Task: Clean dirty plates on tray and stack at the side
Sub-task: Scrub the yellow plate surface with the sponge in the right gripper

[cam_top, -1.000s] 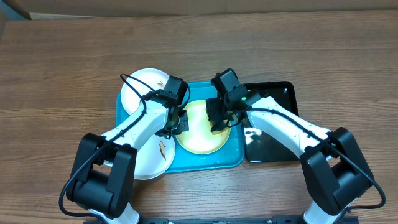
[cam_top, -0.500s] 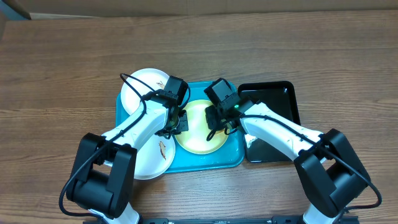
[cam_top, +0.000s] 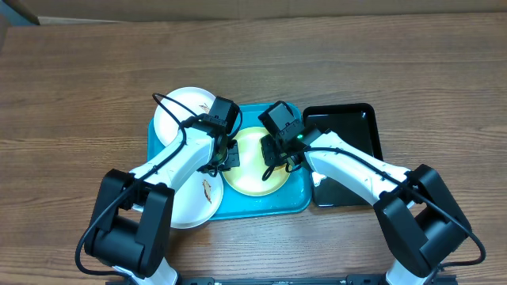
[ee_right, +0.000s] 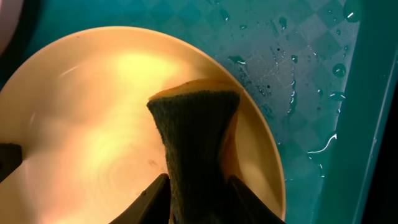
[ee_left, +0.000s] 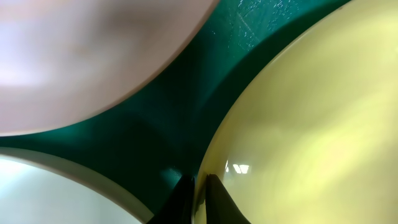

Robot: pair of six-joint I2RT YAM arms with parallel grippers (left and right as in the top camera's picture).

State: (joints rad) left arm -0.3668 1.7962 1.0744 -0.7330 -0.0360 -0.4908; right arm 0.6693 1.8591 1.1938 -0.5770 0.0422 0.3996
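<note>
Pinching a sponge between its fingers, dark scouring face toward the camera, the right gripper has the sponge tip down on the yellow-green plate near its right rim. Only the right wrist view shows this; from overhead the gripper body covers the sponge. Left gripper: fingertips nearly together, clamped on that plate's rim at bottom centre of the left wrist view. Overhead just puts it at the plate's left edge. Right wrist also shows water droplets on the tray. Overhead gives layout: yellow-green plate mid-tray, white plate overlapping the tray's upper-left corner, second white plate overlapping lower left, each with a brown smear, black tray just beside at frame right.
</note>
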